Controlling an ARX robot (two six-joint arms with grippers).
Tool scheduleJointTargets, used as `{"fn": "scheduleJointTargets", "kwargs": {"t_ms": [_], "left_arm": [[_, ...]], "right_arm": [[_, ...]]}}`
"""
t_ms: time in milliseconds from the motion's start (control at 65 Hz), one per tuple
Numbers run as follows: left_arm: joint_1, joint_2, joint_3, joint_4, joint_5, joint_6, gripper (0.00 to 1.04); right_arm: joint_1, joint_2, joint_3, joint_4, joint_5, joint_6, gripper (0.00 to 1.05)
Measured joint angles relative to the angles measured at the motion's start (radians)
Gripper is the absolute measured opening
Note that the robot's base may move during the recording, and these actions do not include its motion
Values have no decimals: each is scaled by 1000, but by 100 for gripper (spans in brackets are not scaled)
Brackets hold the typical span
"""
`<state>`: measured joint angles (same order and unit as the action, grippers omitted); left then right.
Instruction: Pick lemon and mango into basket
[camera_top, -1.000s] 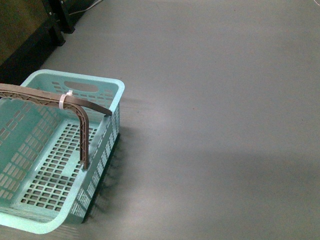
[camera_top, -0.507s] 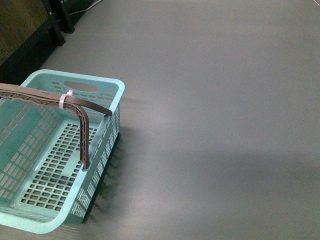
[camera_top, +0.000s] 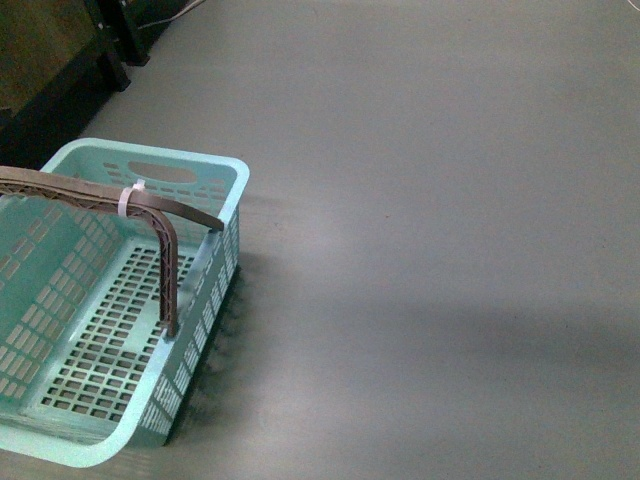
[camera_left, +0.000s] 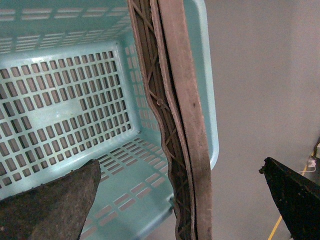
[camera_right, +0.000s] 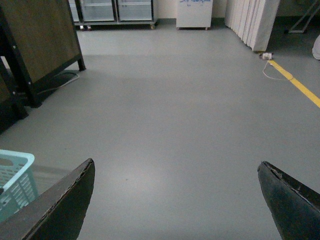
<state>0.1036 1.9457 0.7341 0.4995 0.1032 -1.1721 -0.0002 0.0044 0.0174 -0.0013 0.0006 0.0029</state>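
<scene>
Left gripper: two dark wedge-shaped fingers, rough, dusted grey. Right gripper shows black fingers, pale scuffed edges.

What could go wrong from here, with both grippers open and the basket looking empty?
No lemon or mango shows in any view, so the arms may have to search; the open right gripper faces mostly bare floor. The brown handle stands over the basket close in front of the open left gripper, so a descent there could snag it or tip the basket.
</scene>
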Motion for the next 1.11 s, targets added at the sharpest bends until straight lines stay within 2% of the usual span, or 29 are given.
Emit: {"fn": "scheduleJointTargets", "kwargs": {"t_ms": [246, 354, 446, 707, 953, 1107], "left_arm": [[-31, 125, 125, -8, -35, -26, 97], [-32, 161, 171, -16, -45, -27, 80], [-37, 195, 208, -21, -50, -26, 57], [-43, 227, 230, -67, -77, -72, 17], [-38, 191, 188, -60, -46, -57, 15], [-20, 68, 94, -58, 10, -63, 15]], "right_arm": [[0, 0, 0, 0, 0, 0, 96], [0, 0, 0, 0, 0, 0, 96], [0, 0, 0, 0, 0, 0, 96], [0, 0, 0, 0, 0, 0, 96], [0, 0, 0, 0, 0, 0, 96], [0, 0, 0, 0, 0, 0, 96]]}}
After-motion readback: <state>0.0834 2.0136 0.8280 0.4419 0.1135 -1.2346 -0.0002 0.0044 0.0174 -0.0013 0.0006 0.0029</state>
